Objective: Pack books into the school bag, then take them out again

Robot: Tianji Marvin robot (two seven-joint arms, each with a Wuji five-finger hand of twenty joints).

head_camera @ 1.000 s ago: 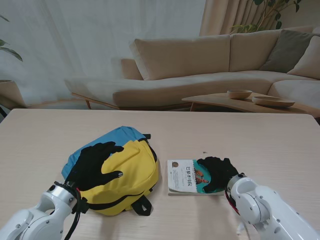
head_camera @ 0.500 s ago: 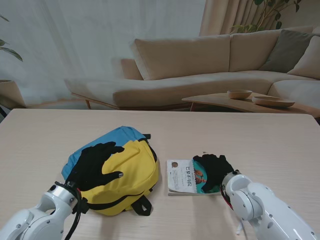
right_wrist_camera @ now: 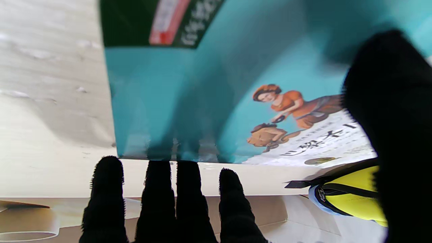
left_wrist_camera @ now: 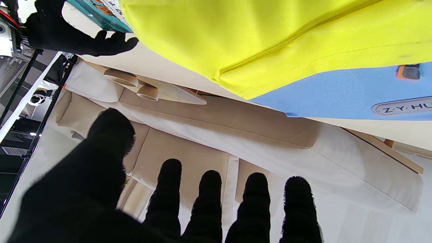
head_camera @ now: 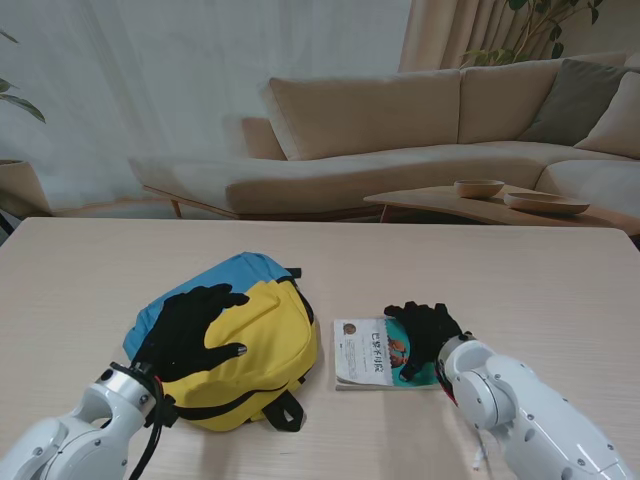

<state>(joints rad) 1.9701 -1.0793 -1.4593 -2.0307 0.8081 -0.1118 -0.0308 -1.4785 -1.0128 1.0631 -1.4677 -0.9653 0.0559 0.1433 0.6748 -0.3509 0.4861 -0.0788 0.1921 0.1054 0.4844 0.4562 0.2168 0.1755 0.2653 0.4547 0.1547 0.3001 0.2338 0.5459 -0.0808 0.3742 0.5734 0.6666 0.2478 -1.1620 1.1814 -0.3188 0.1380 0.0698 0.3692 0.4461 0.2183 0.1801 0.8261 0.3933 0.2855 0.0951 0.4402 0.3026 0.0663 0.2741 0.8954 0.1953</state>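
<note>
Wooden table (head_camera: pixel 500 270), sofa behind. We are resting left hand (head_camera: pixel 192 331) spread flat on school bag (head_camera: pixel 262 345), gripping nothing. Right hand (head_camera: pixel 425 335) is covering book (head_camera: pixel 368 354) beside bag, fingers splayed; grasp apparently not closed. Packing not yet done.

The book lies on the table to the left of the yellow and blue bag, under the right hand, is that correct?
Not quite: in the stand view the book lies to the right of the bag, not the left. It is under the right hand.
</note>
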